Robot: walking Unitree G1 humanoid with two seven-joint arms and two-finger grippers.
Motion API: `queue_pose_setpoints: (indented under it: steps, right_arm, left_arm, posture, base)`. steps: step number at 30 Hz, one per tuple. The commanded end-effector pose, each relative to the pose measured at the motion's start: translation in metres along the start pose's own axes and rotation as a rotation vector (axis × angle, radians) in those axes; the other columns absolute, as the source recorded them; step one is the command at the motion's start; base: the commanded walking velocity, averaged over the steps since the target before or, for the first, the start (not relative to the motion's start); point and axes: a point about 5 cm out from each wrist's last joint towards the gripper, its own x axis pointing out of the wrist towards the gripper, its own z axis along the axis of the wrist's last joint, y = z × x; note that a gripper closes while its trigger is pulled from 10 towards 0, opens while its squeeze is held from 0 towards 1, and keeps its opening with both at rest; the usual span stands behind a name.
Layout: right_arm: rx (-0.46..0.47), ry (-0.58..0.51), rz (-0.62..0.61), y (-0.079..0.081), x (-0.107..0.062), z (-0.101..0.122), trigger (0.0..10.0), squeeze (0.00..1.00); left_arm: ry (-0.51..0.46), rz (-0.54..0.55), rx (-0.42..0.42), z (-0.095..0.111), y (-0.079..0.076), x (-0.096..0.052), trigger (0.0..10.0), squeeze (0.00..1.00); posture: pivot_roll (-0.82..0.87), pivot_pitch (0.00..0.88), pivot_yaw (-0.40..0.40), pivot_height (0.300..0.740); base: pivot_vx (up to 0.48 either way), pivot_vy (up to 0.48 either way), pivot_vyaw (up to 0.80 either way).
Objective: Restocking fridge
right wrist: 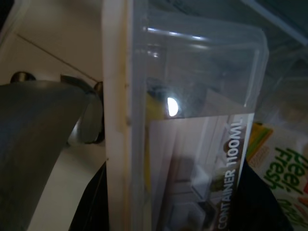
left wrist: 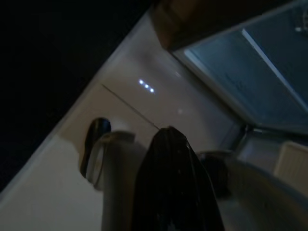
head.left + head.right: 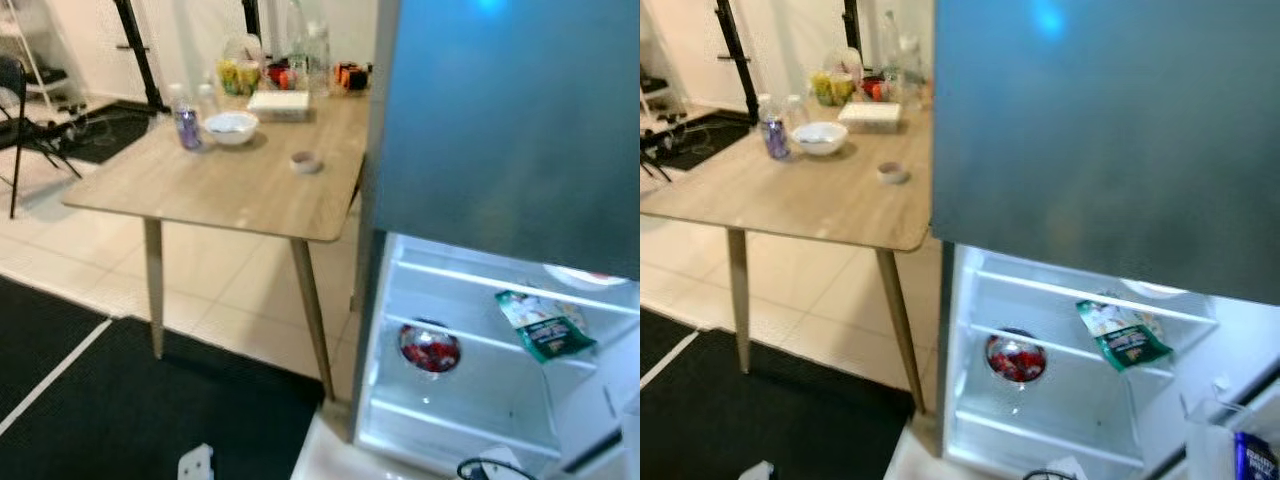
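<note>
Right gripper sits low in the right wrist view with a clear plastic container held in front of it; the dark fingers show at either side of the box at the bottom of the frame, so the box appears to be gripped between them. A white lid edge runs along the container's side, and a label reading "CONTAINER 1100ML" is stuck on its wall. Behind it, at lower right, lies a packet printed with "Fresh". A silver part of the arm crosses the left of that frame above pale floor tile.

Left gripper appears as one dark shape in the lower middle of the very dark left wrist view, hanging over white floor beside the fridge base; whether its fingers are parted cannot be told.

From the head, the fridge fills the right of the frame, its lower compartment open and lit. On the middle shelf stands a glass bowl of red fruit, and further right a green snack bag leans on a shelf. At upper left, a wooden table carries a white bowl, a small bottle just beside it, a roll of tape and more items at its far edge.
</note>
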Motion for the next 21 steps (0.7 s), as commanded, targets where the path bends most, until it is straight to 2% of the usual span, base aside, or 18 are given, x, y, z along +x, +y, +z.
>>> queue_pose_setpoints:
  steps: [1, 12, 21]
  right_arm:
    - [0.022, -0.027, 0.005, 0.003, 0.001, 0.006, 10.0, 0.0]
    - [0.046, -0.081, 0.013, 0.004, 0.002, 0.019, 10.0, 0.0]
    - [0.059, -0.126, 0.021, 0.005, 0.003, 0.033, 10.0, 0.0]
  left_arm:
    - [0.007, 0.014, 0.005, -0.002, 0.003, -0.002, 10.0, 0.0]
    - [0.001, 0.004, 0.014, 0.0, 0.003, -0.001, 10.0, 0.0]
    - [0.002, -0.011, 0.018, 0.001, -0.001, 0.0, 10.0, 0.0]
  posture:
    - [-0.09, 0.0, 0.018, 0.74]
    - [-0.09, 0.0, 0.022, 0.74]
    - [-0.09, 0.0, 0.022, 0.74]
  base:
    - [0.0, 0.0, 0.0]
    - [0.0, 0.0, 0.0]
    - [0.0, -0.45, 0.0]
